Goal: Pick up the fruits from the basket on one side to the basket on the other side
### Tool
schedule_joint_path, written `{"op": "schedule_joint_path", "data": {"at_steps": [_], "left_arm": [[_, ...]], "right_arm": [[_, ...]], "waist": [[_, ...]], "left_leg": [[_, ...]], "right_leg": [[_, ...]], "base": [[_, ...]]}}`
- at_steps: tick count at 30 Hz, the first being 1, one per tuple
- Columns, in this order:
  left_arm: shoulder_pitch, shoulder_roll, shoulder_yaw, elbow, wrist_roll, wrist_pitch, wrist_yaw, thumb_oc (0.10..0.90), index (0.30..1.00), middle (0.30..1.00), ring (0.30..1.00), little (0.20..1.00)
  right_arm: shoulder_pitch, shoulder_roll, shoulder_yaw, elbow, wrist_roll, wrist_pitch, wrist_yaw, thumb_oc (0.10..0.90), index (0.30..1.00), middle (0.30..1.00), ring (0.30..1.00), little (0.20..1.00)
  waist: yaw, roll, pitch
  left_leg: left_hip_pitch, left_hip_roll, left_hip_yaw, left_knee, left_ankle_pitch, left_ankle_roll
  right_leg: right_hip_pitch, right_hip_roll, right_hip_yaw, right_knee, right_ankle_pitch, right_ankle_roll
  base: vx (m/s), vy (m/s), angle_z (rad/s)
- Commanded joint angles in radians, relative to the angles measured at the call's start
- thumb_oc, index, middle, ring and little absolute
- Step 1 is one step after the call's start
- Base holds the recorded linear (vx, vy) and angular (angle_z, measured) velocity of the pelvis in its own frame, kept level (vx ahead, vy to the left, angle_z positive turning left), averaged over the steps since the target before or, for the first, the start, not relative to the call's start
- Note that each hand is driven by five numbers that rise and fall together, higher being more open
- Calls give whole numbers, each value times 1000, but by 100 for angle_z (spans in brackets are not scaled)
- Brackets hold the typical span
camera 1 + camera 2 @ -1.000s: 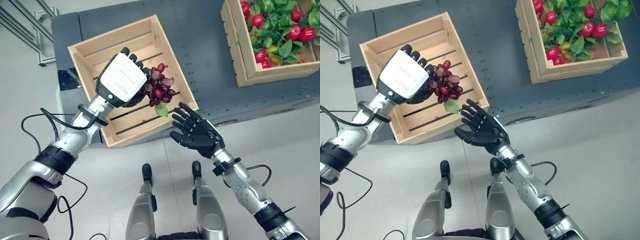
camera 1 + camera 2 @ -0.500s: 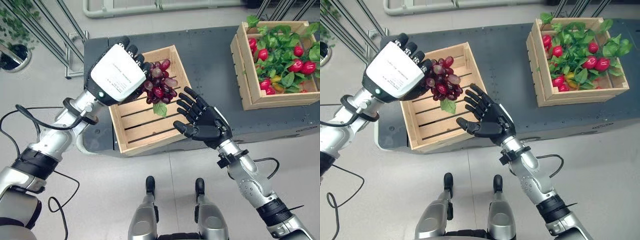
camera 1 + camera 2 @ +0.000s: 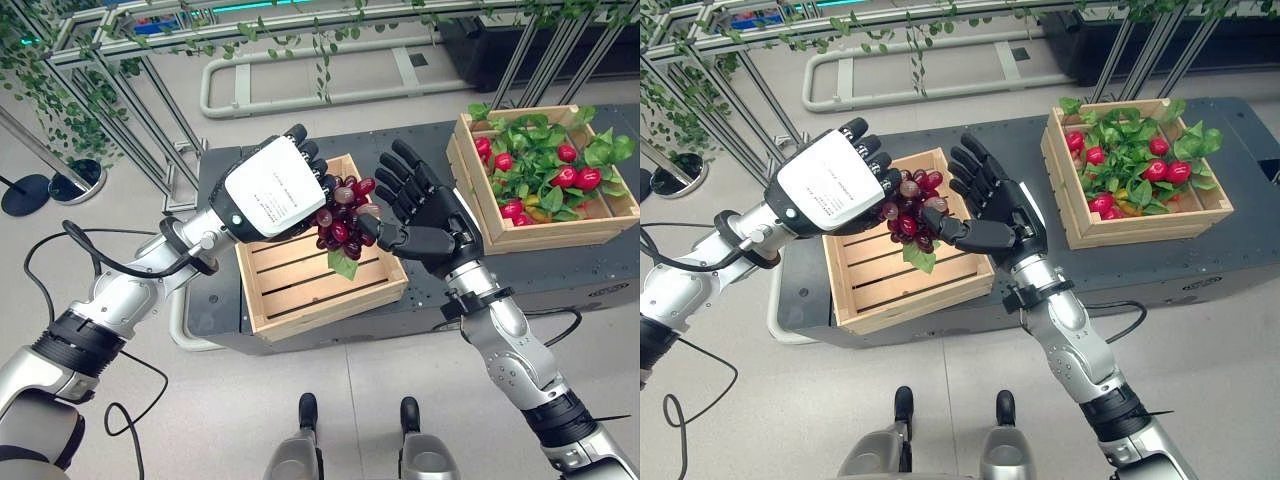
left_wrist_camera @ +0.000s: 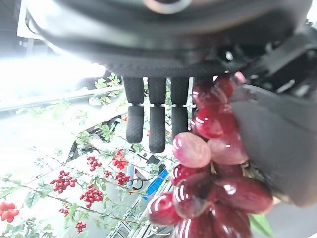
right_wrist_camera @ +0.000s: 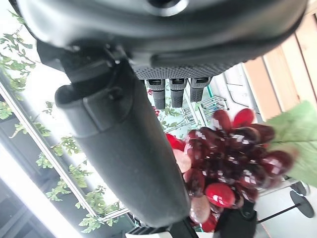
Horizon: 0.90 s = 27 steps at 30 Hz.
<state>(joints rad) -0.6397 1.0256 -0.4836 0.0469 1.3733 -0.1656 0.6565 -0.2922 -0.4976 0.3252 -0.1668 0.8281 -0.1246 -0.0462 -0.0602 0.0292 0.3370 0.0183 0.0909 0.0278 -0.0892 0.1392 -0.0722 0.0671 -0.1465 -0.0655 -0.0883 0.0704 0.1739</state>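
The left hand [image 3: 272, 186], dark with a white plate on its back, was held above the near pale slatted wooden crate [image 3: 300, 290], which stood on the left part of the dark grey metal table [image 3: 420, 140]. Its thumb and some fingers were curled round a bunch of dark red grapes with a green leaf [image 3: 340, 222], which hung from the grip over the crate's right half; in the left wrist view three fingers [image 4: 151, 119] stood straight beside the bunch [image 4: 208, 183] while the thumb pressed against it. The right hand [image 3: 997, 214] was raised just beside the grapes on their right, palm turned toward them, fingers spread and straight, the thumb reaching in toward the bunch. Whether the thumb touched the grapes could not be told. In the right wrist view the thumb [image 5: 124, 148] lay alongside the grapes [image 5: 233, 158]. Farther off, by the table's right end, stood a second pale wooden crate [image 3: 470, 190] filled with green leaves and round red fruits [image 3: 575, 178].
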Motion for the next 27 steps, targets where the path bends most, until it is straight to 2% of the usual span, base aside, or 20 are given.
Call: {"op": "schedule_joint_path", "data": {"at_steps": [1,9,12,19,27], "left_arm": [[-44,-72,63,10,-65,46,35,400,300,300,300,300],[-59,-90,57,-39,-74,55,15,400,300,300,300,300],[-62,-85,60,-45,-79,62,15,400,300,300,300,300],[-68,-68,64,-68,-75,98,13,400,300,300,300,300],[-79,-35,85,-102,-93,109,4,400,300,300,300,300]], "right_arm": [[-42,41,42,-80,-20,-84,-13,800,900,900,900,900],[-43,73,108,-62,44,16,57,800,900,900,900,900],[-40,70,125,-41,53,32,83,800,900,900,900,900],[-25,71,137,-28,81,17,100,800,900,900,900,900],[14,55,128,-17,70,12,122,800,900,900,900,900]], "waist": [[22,-10,-247],[25,-10,-278],[25,-11,-285],[25,-12,-302],[19,-12,-317]], "left_leg": [[86,-25,-4,2,-143,20],[96,-19,0,2,-149,20],[98,-17,4,2,-149,19],[97,-16,6,2,-151,19],[100,-13,16,2,-153,22]], "right_leg": [[-2,7,13,1,4,-37],[4,4,21,1,0,-34],[5,3,22,1,0,-33],[3,1,26,1,-1,-29],[2,-2,34,1,1,-25]], "base": [[34,-3,1],[39,-4,0],[21,-4,0],[5,-1,0],[0,0,0]]}}
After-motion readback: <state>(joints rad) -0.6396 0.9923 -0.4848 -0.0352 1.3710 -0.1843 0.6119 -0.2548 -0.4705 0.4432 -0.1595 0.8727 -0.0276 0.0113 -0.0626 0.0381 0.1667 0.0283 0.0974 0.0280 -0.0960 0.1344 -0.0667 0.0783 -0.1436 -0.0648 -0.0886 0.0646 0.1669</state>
